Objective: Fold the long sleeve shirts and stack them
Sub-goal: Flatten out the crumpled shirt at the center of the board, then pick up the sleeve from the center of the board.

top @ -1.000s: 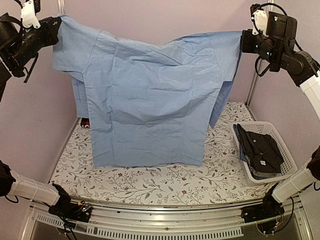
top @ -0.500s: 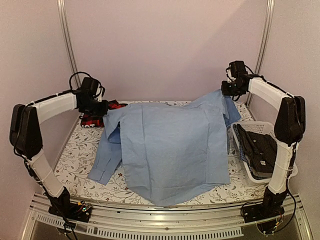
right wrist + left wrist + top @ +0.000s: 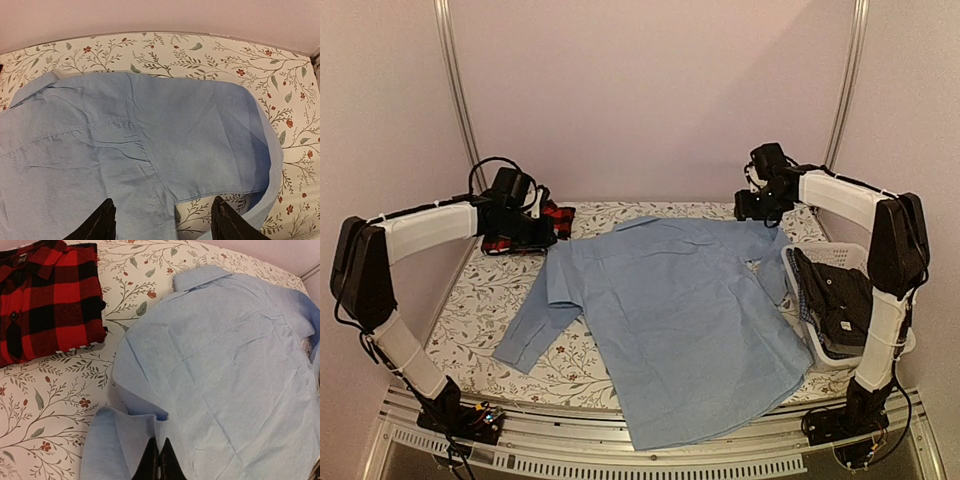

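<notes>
Though the floral table cover (image 3: pixel 470 300) carries everything, most of it sits under the light blue shirt (image 3: pixel 690 310), spread back-up below both sets of jaws, its collar on their far side and its hem spilling over the near table edge. A white basket (image 3: pixel 865 248) of dark shirts (image 3: pixel 840 300) stands just outboard of the right jaws. A folded red-and-black plaid shirt (image 3: pixel 45 300) lies beyond the left jaws, on their outer side, close to the blue cloth but apart from it.

The right gripper (image 3: pixel 165 225) hangs with its jaws wide apart and empty, the shoulder and tucked-under sleeve directly beneath. The left gripper (image 3: pixel 159 465) is clamped tight, seemingly on a bunched fold at the other shoulder.

Likely troubles: the overhanging hem could drag the shirt off the edge once that pinch lets go; the bunched fold could set a crooked crease; the sleeve beside the basket could snag its rim during a fold
</notes>
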`<state>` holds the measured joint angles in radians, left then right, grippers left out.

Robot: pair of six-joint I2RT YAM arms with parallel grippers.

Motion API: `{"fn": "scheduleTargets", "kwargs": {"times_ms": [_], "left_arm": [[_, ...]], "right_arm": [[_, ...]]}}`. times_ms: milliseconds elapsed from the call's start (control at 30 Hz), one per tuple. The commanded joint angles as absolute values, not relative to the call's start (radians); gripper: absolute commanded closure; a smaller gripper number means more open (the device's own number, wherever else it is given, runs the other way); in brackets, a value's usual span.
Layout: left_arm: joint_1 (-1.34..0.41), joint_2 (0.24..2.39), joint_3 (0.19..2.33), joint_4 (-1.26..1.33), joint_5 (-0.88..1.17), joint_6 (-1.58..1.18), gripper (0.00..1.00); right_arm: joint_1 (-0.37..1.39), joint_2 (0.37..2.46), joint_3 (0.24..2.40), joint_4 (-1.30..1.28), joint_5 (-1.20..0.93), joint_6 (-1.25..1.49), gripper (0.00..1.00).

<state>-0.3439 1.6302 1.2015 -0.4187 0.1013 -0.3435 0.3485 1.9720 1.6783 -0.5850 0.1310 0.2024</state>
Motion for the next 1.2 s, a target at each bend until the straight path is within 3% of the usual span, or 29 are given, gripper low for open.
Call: {"fn": "scheduleTargets", "kwargs": {"times_ms": [0, 333, 500, 733, 800, 967, 1167], "left_arm": [[-0.349, 1.631, 1.183, -0.427, 0.015, -0.368, 1.0], [-0.089, 1.824, 1.381, -0.498, 0.022, -0.348, 1.0], [-0.077, 1.949, 1.559, -0.568, 0.095, -0.33, 1.0], [-0.109, 1.923, 1.503, -0.538, 0.115, -0.329, 0.97], [-0.109, 1.887, 1.468, -0.52, 0.101, -0.338, 0.89], [-0.109, 1.763, 1.334, -0.475, 0.04, -0.406, 0.51], [-0.106, 1.58, 1.12, -0.426, -0.026, -0.506, 0.38]], "right_arm": [[0.441, 1.916, 1.615, -0.55, 0.135, 0.2, 0.36], [0.518, 1.905, 1.397, -0.485, 0.049, 0.252, 0.36], [0.575, 1.889, 1.321, -0.456, 0.024, 0.284, 0.35], [0.633, 1.86, 1.219, -0.424, 0.039, 0.33, 0.37], [0.644, 1.85, 1.197, -0.419, 0.046, 0.341, 0.38], [0.65, 1.837, 1.151, -0.404, 0.051, 0.354, 0.41], [0.651, 1.822, 1.08, -0.373, 0.048, 0.354, 0.44]]}}
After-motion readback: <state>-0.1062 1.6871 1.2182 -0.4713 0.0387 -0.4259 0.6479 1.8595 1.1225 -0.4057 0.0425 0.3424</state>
